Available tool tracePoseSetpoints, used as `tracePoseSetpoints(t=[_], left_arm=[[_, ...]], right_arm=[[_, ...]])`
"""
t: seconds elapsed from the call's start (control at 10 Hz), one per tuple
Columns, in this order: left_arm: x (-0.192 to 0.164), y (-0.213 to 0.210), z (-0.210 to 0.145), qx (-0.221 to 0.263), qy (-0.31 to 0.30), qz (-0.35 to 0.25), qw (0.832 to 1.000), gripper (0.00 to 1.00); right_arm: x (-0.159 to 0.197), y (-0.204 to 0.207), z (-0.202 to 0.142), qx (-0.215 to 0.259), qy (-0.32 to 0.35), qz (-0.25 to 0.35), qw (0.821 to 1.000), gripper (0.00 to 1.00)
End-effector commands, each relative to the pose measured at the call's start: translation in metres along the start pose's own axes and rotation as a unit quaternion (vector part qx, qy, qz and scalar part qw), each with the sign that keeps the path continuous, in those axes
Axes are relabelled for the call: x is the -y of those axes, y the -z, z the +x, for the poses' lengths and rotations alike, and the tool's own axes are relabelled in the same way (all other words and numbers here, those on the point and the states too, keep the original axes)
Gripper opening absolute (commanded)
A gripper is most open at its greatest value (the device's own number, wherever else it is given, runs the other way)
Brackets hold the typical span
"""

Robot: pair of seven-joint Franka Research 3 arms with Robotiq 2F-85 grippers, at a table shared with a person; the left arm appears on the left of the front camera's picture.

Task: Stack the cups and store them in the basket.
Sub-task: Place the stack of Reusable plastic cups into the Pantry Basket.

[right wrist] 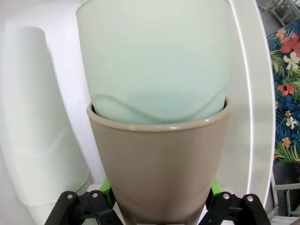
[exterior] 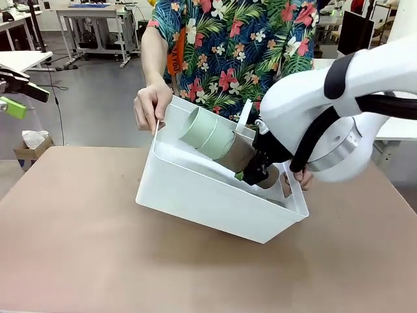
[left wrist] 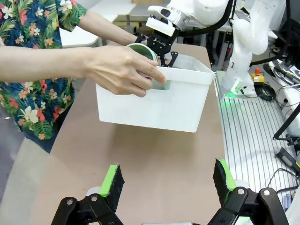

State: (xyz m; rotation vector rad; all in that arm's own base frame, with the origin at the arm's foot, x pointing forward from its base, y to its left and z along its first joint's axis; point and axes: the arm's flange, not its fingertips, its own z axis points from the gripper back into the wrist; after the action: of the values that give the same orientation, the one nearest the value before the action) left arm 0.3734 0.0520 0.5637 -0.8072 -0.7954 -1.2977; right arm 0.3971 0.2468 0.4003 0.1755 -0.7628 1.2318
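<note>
Wide-spread and empty, the left gripper (left wrist: pixel 165 183) hangs over the brown table (left wrist: pixel 154 154). Further on, a person's hand (exterior: pixel 152 104) tilts the large white rectangular plastic basket (exterior: pixel 202 195). Inside it, the right gripper (exterior: pixel 255 171) clamps the tan-brown base of the stacked matte tumbler cups (exterior: pixel 221 145), mint green ones nested above.

Front view and left wrist view face the basket (exterior: pixel 195 195) from different angles.

One basket (exterior: pixel 195 189) — stacked cups (exterior: pixel 218 140) (exact count hidden).
</note>
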Motion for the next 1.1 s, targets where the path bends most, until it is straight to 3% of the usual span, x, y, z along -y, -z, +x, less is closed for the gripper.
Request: tracePoseSetpoints(t=[0.0, 1.0], left_arm=[[0.002, 0.000, 0.003, 0.006, -0.005, -0.001, 1.000, 1.00], [0.002, 0.000, 0.003, 0.006, -0.005, -0.001, 1.000, 1.00]], right_arm=[[0.006, 0.010, 0.013, -0.011, 0.004, -0.013, 1.000, 0.85], [-0.001, 0.019, -0.007, -0.013, -0.004, 0.010, 1.000, 0.85]])
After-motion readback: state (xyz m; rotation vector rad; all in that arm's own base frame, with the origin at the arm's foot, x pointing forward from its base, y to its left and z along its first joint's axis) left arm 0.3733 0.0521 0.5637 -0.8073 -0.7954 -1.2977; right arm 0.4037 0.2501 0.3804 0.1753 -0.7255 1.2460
